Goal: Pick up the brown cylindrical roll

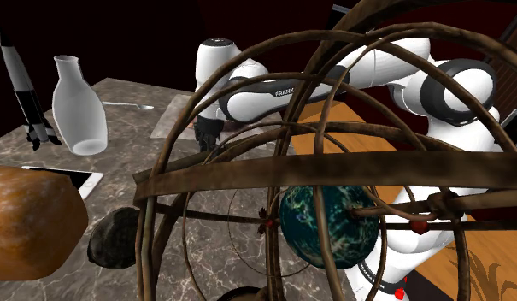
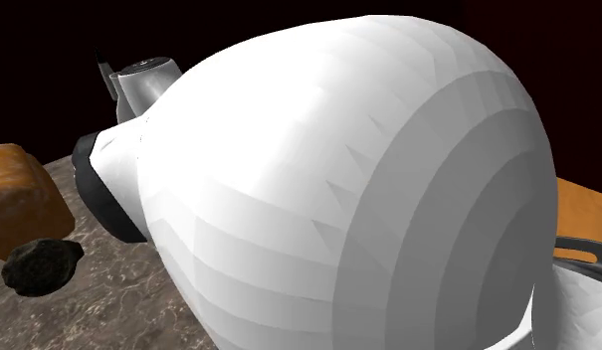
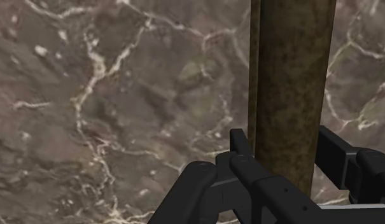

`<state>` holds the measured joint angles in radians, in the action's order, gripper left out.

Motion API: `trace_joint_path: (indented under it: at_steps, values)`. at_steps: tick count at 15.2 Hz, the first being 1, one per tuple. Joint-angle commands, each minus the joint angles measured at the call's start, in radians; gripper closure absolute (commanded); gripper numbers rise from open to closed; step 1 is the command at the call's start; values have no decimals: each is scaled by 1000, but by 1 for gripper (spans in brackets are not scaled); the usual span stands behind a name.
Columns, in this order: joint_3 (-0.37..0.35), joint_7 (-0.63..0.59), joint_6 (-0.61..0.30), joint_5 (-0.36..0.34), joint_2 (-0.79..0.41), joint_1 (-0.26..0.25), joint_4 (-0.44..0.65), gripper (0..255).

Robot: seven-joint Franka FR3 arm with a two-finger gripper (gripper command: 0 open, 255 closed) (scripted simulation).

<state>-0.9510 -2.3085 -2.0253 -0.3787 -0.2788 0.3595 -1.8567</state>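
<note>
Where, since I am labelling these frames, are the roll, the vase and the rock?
roll [image 3: 289,76], shoulder view, middle of its brown side.
vase [image 1: 79,115], shoulder view, its white body.
rock [image 1: 111,239], shoulder view, its dark middle.

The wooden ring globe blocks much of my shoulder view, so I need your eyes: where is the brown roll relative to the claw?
Observer: In the wrist view a wooden bar of the ring globe, not the brown roll, sits right at the claw, running straight away from it across the marble top.
Operator: Anything crowding it there?
Observer: No other object shows beside it in that view. White-veined marble lies along its side.
Operator: Does the second exterior view help?
Observer: Little. A large white rounded shape, apparently part of the arm, looms in front of that camera, with a dark rock on the marble at that view's left.
</note>
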Motion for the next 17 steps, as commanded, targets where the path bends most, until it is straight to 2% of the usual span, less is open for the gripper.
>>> trace_joint_path:
  at_steps: [1,4,17]
  values:
    - [0,0,0,0,0,0,0,255]
    - [0,1,-2,0,0,1,-1,255]
    - [-27,57,147,66,56,17,122,255]
